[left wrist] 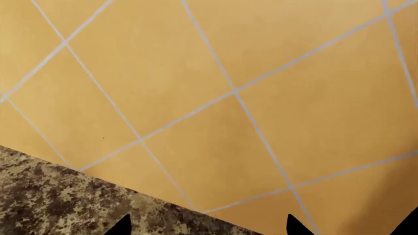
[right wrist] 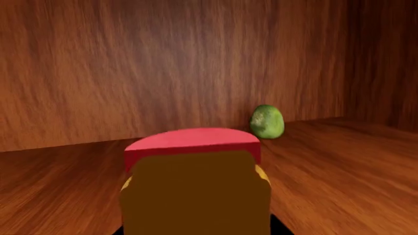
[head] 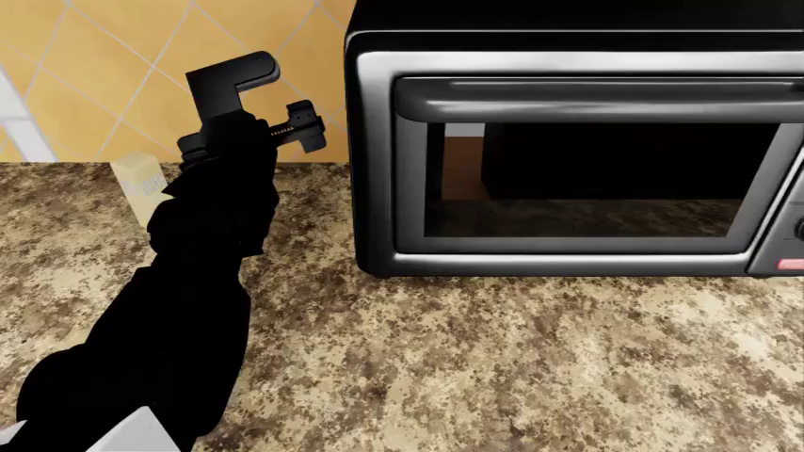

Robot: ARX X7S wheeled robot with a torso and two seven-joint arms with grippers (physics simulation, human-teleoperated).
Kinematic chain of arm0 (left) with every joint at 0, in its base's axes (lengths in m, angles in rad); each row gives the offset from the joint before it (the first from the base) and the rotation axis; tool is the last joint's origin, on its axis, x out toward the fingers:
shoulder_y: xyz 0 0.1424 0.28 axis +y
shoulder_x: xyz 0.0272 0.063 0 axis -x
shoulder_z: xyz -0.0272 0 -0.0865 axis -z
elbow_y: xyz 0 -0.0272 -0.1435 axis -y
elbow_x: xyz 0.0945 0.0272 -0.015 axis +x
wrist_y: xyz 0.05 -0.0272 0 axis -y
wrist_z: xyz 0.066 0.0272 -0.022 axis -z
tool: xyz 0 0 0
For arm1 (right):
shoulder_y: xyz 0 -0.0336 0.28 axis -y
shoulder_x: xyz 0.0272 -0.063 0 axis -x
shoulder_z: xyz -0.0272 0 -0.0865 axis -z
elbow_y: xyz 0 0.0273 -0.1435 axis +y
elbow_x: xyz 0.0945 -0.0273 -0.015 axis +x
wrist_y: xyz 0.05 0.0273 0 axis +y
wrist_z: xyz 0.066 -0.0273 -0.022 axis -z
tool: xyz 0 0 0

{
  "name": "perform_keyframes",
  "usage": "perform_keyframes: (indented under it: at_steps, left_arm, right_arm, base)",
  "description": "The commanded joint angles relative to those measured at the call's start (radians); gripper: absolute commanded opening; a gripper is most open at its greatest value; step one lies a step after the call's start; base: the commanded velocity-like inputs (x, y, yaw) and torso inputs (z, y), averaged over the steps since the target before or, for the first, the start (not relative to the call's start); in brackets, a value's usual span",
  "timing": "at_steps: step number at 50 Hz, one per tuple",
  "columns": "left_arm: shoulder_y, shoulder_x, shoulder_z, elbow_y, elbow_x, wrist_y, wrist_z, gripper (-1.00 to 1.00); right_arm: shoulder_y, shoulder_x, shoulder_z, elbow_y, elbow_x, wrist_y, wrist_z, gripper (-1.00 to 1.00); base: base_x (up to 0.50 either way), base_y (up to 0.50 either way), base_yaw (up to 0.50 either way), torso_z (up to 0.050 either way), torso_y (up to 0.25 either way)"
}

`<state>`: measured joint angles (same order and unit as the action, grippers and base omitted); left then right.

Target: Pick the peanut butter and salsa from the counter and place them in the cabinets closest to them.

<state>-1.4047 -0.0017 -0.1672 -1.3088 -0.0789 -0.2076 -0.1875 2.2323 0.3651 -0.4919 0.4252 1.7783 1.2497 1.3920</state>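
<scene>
The peanut butter (right wrist: pixel 196 191), a yellow-orange jar with a red lid, fills the near part of the right wrist view and stands between my right gripper's (right wrist: pixel 196 231) fingers, inside a wooden cabinet (right wrist: pixel 130 73). The dark fingers touch both its sides. My left gripper (head: pixel 279 104) is open and empty. It is raised above the speckled counter (head: pixel 503 358), close to the tiled wall (left wrist: pixel 196 88), left of the oven. The left wrist view shows its fingertips (left wrist: pixel 297 226) set wide apart, with only counter (left wrist: pixel 52 196) and wall beyond them. The salsa is out of view.
A black and silver toaster oven (head: pixel 578 141) stands on the counter at the right. A small pale block (head: pixel 138 177) sits by the wall behind my left arm. A green round fruit (right wrist: pixel 267 121) lies at the back of the cabinet shelf.
</scene>
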Motion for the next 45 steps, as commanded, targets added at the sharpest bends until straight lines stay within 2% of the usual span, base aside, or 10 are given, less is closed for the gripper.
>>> perform_keyframes:
  at_steps: [1,35,45]
  left_arm:
    - [-0.001,0.000,0.002,0.000,0.000,0.006,0.000,1.00]
    - [0.000,0.000,0.005,0.000,-0.001,0.012,0.004,1.00]
    - [0.000,0.000,0.010,0.000,-0.003,0.014,0.005,1.00]
  right_arm:
    - [-0.111,0.003,-0.129,0.100,-0.011,0.051,-0.045,1.00]
    - [-0.028,0.000,-0.178,-0.021,-0.091,0.063,-0.089,1.00]
    - [-0.012,0.002,-0.201,-0.022,-0.168,0.033,-0.180,1.00]
  base:
    - [0.01,0.00,0.00,0.000,0.000]
    - [0.01,0.00,0.00,0.000,0.000]
    - [0.01,0.00,0.00,0.000,0.000]
